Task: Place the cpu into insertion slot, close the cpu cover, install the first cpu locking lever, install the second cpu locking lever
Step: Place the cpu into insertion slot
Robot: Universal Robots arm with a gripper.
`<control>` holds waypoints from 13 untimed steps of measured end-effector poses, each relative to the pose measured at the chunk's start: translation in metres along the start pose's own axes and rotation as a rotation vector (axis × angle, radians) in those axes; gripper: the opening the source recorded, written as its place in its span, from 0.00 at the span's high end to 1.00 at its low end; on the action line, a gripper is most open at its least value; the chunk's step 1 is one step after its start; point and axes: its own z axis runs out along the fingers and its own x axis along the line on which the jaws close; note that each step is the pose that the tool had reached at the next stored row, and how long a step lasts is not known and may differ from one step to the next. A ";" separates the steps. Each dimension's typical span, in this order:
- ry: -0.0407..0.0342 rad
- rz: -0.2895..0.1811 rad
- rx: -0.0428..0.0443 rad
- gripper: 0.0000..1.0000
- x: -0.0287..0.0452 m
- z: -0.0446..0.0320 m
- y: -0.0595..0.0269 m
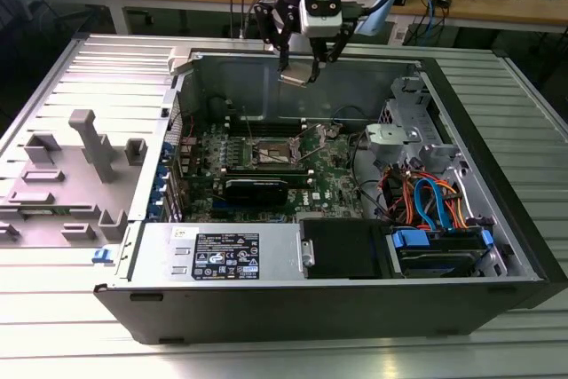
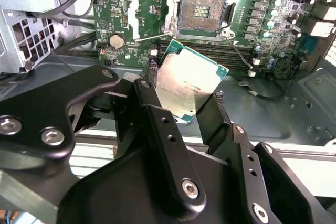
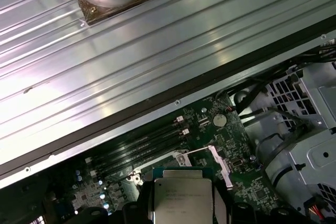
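One tool (image 1: 300, 63) hangs above the case (image 1: 266, 308), pinching the cpu (image 1: 295, 76).

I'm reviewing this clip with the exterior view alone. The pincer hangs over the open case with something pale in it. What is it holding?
Observer: In the second wrist view the pincer is shut on the cpu. Its fingers press on opposite edges, and the metal top faces the camera.
Operator: Is the insertion slot free?
Observer: Yes. The insertion slot is bare, with its dark centre and contacts exposed.
Operator: And the cpu cover?
Observer: The cpu cover is swung open beside the slot, not over it. Green board shows through its cut-out.
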 end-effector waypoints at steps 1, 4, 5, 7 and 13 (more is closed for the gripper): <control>-0.0003 0.004 -0.0001 0.46 0.0000 0.0001 0.0000; -0.0008 0.009 -0.0002 0.46 0.0000 0.0001 0.0000; -0.0008 0.010 -0.0001 0.46 0.0000 0.0001 0.0000; -0.0010 0.012 -0.0002 0.46 0.0000 0.0001 0.0000; -0.0011 0.012 -0.0003 0.46 0.0000 0.0001 0.0000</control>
